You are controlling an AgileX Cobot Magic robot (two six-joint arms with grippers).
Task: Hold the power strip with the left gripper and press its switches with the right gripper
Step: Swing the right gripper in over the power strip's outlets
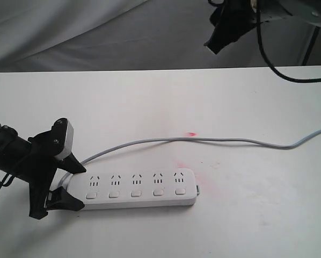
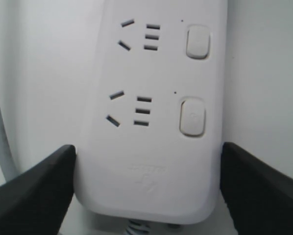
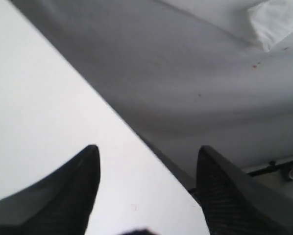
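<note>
The long white power strip (image 1: 133, 188) lies flat near the table's front, its grey cord (image 1: 203, 140) running off to the right. A row of five white switches (image 1: 136, 193) lines its near side; two of these switches (image 2: 192, 116) show in the left wrist view. My left gripper (image 1: 70, 184) straddles the strip's left, cord end. In its wrist view my left gripper (image 2: 147, 149) has both black fingers (image 2: 43, 191) pressed against the strip's (image 2: 151, 186) sides. My right gripper (image 1: 225, 32) hangs high above the table's far edge, open (image 3: 149, 148) and empty, far from the strip.
Faint red stains (image 1: 191, 134) mark the white table (image 1: 257, 215) beyond the strip's right end. A black cable (image 1: 289, 75) droops from the right arm over the far right corner. Grey cloth (image 1: 96, 37) hangs behind the table.
</note>
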